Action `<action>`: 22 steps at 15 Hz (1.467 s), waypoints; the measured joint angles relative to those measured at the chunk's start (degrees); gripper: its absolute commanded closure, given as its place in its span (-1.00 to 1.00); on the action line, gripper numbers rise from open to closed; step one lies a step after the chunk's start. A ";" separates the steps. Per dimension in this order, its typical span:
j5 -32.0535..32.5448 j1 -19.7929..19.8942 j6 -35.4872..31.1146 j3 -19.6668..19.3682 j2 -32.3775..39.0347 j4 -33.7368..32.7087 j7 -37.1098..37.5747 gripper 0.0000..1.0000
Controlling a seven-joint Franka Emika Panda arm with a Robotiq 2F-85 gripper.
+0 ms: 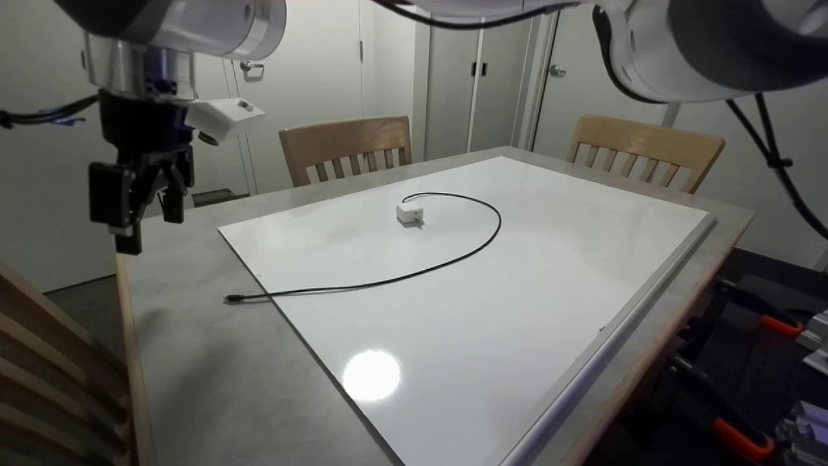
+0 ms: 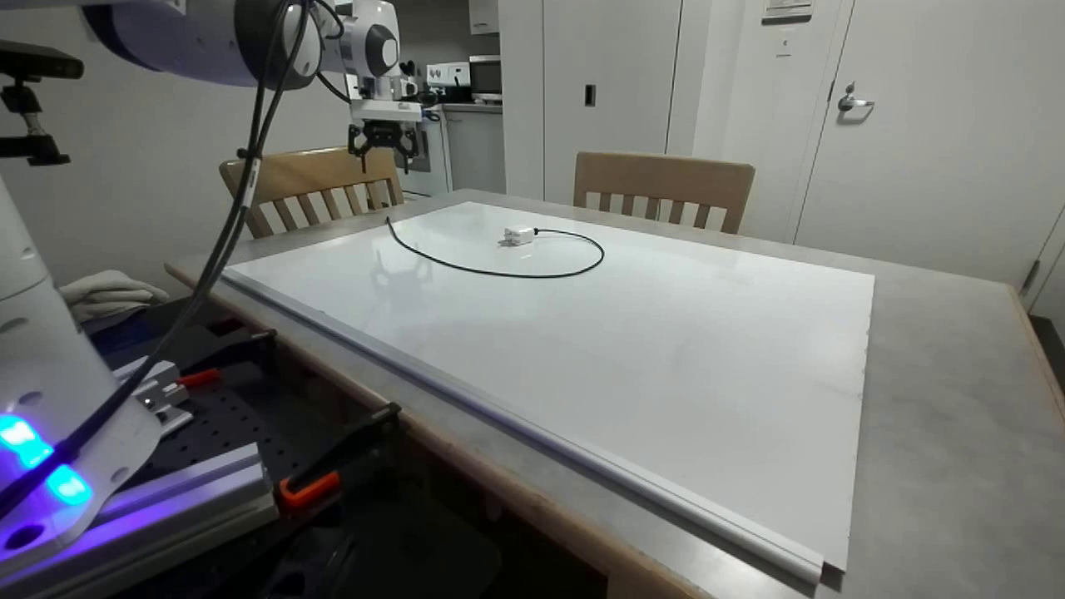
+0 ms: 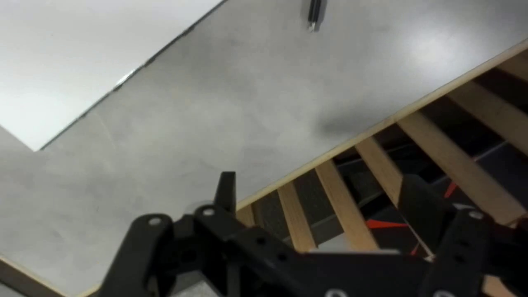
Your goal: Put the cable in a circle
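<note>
The black cable (image 1: 388, 281) lies on the white board (image 1: 517, 323) in a wide open curve, also seen in an exterior view (image 2: 532, 276). One end is at a white power block (image 1: 410, 212), which shows in both exterior views (image 2: 520, 235). The other end, a small plug, lies past the board's edge on the grey table; it shows at the top of the wrist view (image 3: 314, 11). My gripper (image 1: 151, 225) is open and empty, raised above the table's end, apart from the cable. Its spread fingers show in an exterior view (image 2: 385, 166) and the wrist view (image 3: 321, 185).
The grey table (image 1: 220, 375) surrounds the board. A raised rail (image 2: 516, 424) runs along one board edge. Wooden chairs stand around the table (image 1: 349, 145) (image 1: 647, 145), one below the gripper in the wrist view (image 3: 342, 202). Clamps with orange handles (image 2: 309, 491) sit by the robot base.
</note>
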State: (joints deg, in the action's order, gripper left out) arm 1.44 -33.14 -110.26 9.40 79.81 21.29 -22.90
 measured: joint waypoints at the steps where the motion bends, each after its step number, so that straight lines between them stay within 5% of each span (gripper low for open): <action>1: 0.00 0.29 3.51 0.00 -0.66 0.00 0.10 -1.00; 5: 0.00 1.02 11.56 -0.04 -1.32 0.08 -0.06 -1.00; 22: 6.87 -5.03 19.76 -4.18 1.30 0.10 -5.46 -1.00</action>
State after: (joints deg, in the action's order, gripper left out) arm 8.31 -38.17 -90.50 5.22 81.10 21.39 -28.36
